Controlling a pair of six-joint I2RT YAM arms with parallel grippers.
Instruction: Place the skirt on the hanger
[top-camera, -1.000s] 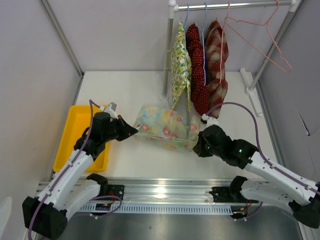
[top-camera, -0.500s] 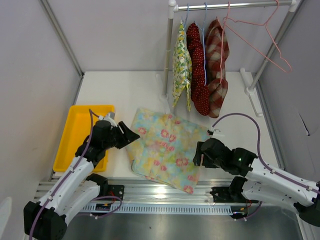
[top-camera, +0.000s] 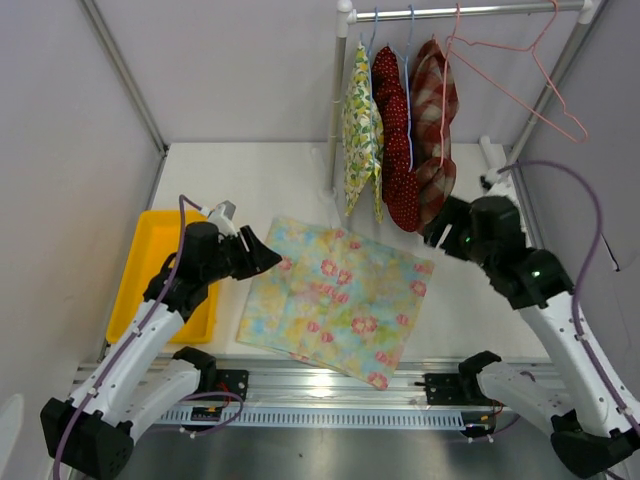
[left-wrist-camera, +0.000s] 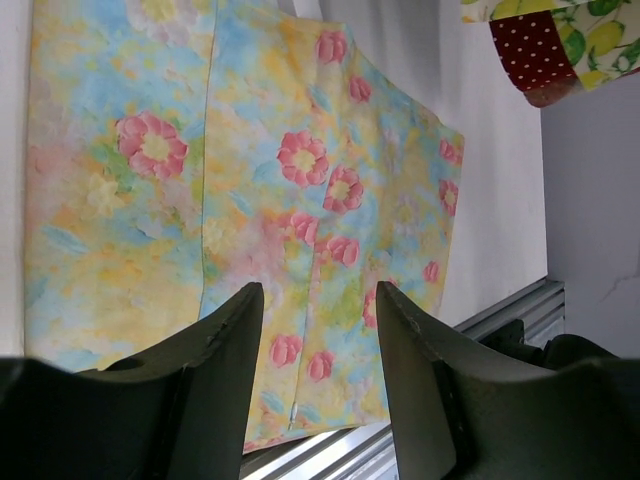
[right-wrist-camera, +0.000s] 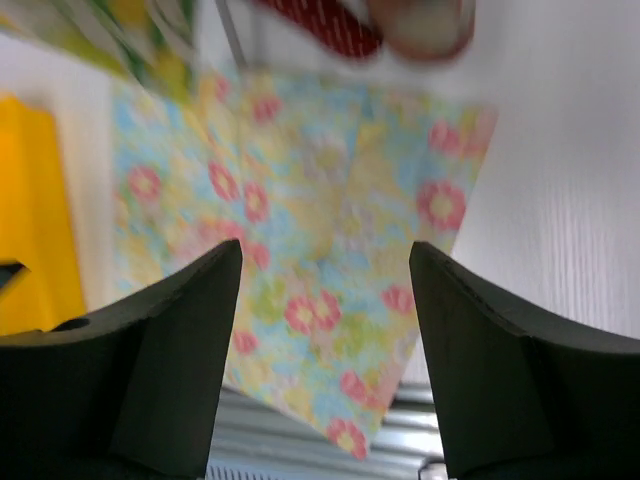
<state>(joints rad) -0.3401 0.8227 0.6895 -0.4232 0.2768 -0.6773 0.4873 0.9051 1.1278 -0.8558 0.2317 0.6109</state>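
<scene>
Skirt (top-camera: 335, 300): floral print in yellow, blue and pink, spread flat on the white table (top-camera: 270, 180) near its front edge. Its near corner reaches over the metal rail (top-camera: 330, 385) at the front.
Hanger (top-camera: 512, 95): a thin pink wire one, bare, hooked on the clothes rod (top-camera: 480, 12) at the far right, well apart from the skirt.
Left gripper (top-camera: 265, 258): is held well above the table at the skirt's left edge, next to the yellow tray (top-camera: 140, 275). It does not touch the cloth.
Left fingers (left-wrist-camera: 215, 380): set apart with nothing between them — in the left wrist view the flowered cloth shows through the gap, a fold line running down it.
Right gripper (top-camera: 437, 225): lifted off the table, just beyond the skirt's far right corner and close under the bottom of the hanging clothes.
Right fingers (right-wrist-camera: 180, 350): spread wide and empty. The right wrist view, somewhat blurred, looks down between them onto the skirt.
Hanging clothes: three pieces side by side at the left end of the rod — a lemon-print piece (top-camera: 358, 120), a red dotted piece (top-camera: 393, 140) and a checked piece (top-camera: 437, 100) — with the pink hanger to their right.
Skirt and hanger: not joined. The skirt lies on the table, and neither gripper holds it.
</scene>
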